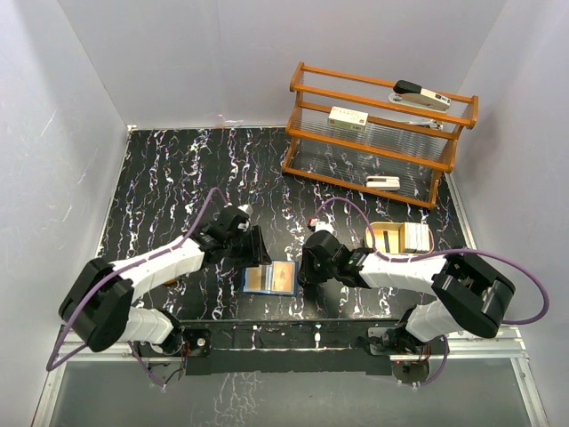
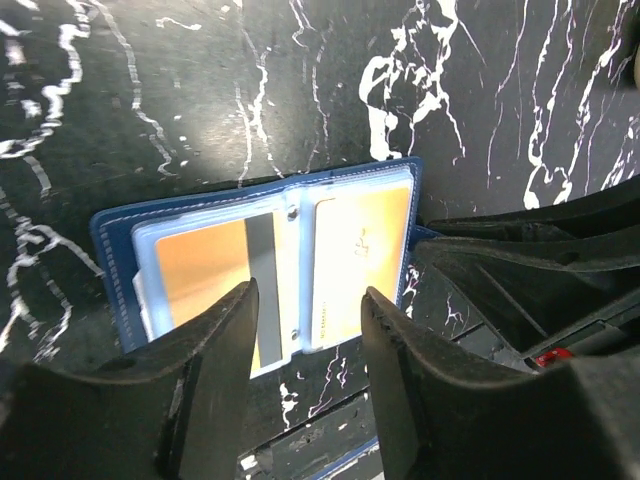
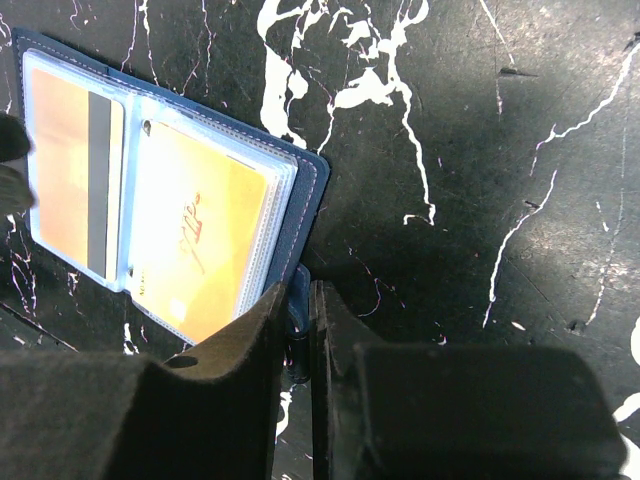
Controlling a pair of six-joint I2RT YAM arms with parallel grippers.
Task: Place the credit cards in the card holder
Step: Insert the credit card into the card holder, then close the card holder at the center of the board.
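Top camera's up high on the near side of the table [image 1: 178,178], tipped down and forward, taking it all in. The wallet [image 1: 269,278] sits small, low in centre. Left wrist camera's close over the wallet, looking down past the left fingers [image 2: 210,380]. Right wrist camera's just as close, right fingers [image 3: 230,400] at the wallet's edge. All three share the wallet and the table around it.

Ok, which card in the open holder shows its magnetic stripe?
The card farther from the right gripper, with a dark band down it; the other card shows only print.
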